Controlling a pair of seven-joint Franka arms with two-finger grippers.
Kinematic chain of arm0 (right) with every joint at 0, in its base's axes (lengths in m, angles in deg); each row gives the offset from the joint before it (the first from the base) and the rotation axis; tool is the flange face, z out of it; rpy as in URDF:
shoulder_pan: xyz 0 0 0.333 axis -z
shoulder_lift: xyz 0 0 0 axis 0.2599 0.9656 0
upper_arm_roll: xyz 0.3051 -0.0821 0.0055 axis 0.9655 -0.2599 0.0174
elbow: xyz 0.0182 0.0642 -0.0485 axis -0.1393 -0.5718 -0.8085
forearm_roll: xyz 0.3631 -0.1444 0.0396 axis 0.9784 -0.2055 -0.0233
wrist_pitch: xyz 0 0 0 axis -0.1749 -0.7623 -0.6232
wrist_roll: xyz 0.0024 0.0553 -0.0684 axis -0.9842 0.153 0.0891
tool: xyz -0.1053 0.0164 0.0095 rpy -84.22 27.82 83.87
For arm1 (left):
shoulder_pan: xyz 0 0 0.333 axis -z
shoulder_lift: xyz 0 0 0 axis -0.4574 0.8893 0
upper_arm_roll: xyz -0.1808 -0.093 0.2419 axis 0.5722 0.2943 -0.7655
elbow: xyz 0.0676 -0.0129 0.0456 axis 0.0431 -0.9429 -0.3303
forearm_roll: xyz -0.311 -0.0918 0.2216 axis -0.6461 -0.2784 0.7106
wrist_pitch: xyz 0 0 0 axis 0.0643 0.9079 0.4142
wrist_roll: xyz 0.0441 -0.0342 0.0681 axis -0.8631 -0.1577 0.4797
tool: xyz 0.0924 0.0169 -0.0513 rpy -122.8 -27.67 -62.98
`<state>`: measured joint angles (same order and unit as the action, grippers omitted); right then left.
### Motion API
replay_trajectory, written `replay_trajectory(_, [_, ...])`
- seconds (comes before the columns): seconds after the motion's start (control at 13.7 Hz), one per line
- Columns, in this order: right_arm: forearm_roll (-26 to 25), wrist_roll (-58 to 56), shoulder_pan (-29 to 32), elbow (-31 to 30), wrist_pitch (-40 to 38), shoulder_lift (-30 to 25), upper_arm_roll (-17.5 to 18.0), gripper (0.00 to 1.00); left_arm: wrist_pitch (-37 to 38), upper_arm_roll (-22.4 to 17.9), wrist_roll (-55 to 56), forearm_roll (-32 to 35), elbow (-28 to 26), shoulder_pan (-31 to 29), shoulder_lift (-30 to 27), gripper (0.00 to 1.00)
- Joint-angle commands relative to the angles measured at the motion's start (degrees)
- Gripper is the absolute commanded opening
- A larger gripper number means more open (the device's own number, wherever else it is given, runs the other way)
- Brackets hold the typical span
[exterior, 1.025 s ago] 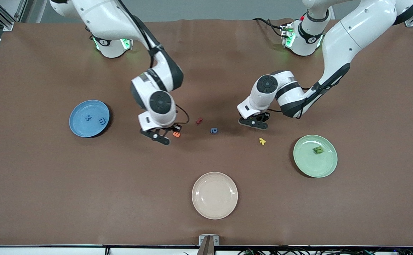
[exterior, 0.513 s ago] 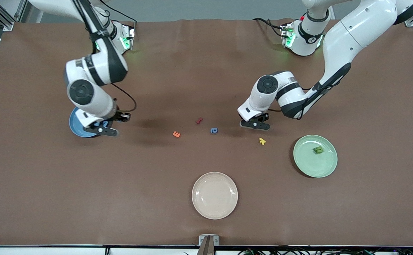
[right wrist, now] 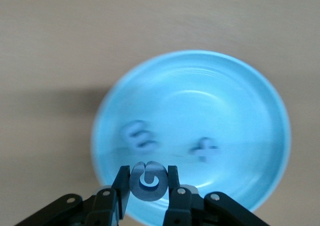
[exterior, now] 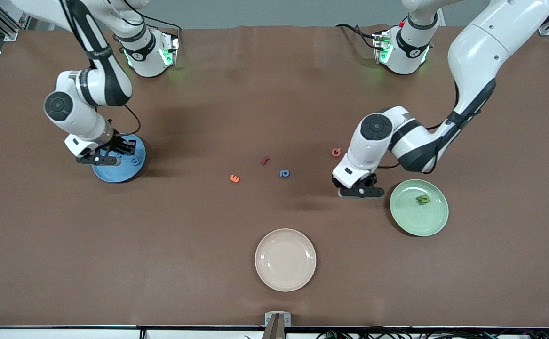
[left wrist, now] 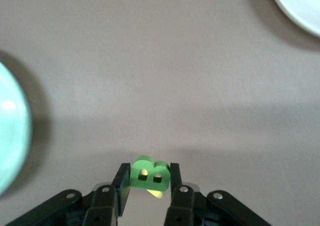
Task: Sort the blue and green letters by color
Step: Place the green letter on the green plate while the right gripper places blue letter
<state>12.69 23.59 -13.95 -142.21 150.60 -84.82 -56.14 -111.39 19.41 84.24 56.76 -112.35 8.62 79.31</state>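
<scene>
I'm holding my left gripper point(left wrist: 146, 178) pinched on a green letter point(left wrist: 149, 174), pointing down; my right gripper point(right wrist: 148, 182) is clamping a blue letter point(right wrist: 148, 181).

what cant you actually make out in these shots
- Yellow letter: only part of it shows now, behind the green B in the left wrist view; the left gripper may cover it in the front view.
- Green letter B held by the left gripper: hidden under the wrist in the front view.
- Two letters on the blue plate: blurred in the right wrist view, partly covered by the right gripper in the front view.
- Letter on the green plate: too small to read.
</scene>
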Motion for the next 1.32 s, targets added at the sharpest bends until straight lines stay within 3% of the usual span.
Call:
replay_trajectory(0.0, [-0.36, -5.87, 5.72, -2.36, 0.93, -1.46, 1.22, 0.11, 3.02, -0.19, -5.48, 0.35, 1.62, -3.96, -0.77, 0.01])
replay_trajectory(0.22, [-0.36, -6.06, 6.62, -2.28, 1.10, -0.76, 1.30, 0.12, 3.03, -0.10, -12.96, 0.26, 1.09, -10.30, -0.77, 0.01])
replay_trajectory(0.29, [-0.19, -5.97, 6.62, -2.27, 1.10, -0.67, 1.31, 0.26, 3.11, -0.10, -14.63, 0.26, 0.92, -11.88, -0.68, 0.01])
replay_trajectory(0.37, [-0.18, -5.97, 6.62, -2.27, 0.93, -0.67, 1.31, 0.76, 3.20, -0.19, -16.13, 0.26, 0.91, -12.85, -0.59, 0.01])
replay_trajectory(0.44, [-0.18, -5.80, 6.53, -2.19, 0.49, -0.76, 1.31, 1.00, 3.29, -0.28, -17.88, 0.26, 0.74, -14.17, -0.51, 0.01])
replay_trajectory(0.73, [0.95, -2.91, 4.08, -0.96, -1.71, -1.11, 1.66, 1.00, 3.20, -0.19, -23.78, 0.26, -1.36, -20.76, -0.33, 0.02])
replay_trajectory(0.88, [1.31, 4.19, -1.36, 1.58, -5.47, -1.64, 1.66, 1.00, 3.20, -0.19, -24.58, 0.26, -2.25, -22.44, -0.24, 0.03])
replay_trajectory(1.24, [5.97, 35.96, -24.80, 12.20, -7.51, 1.42, 1.66, 1.00, 3.20, -0.19, -24.49, 0.26, -5.32, -24.29, -0.24, 0.08])
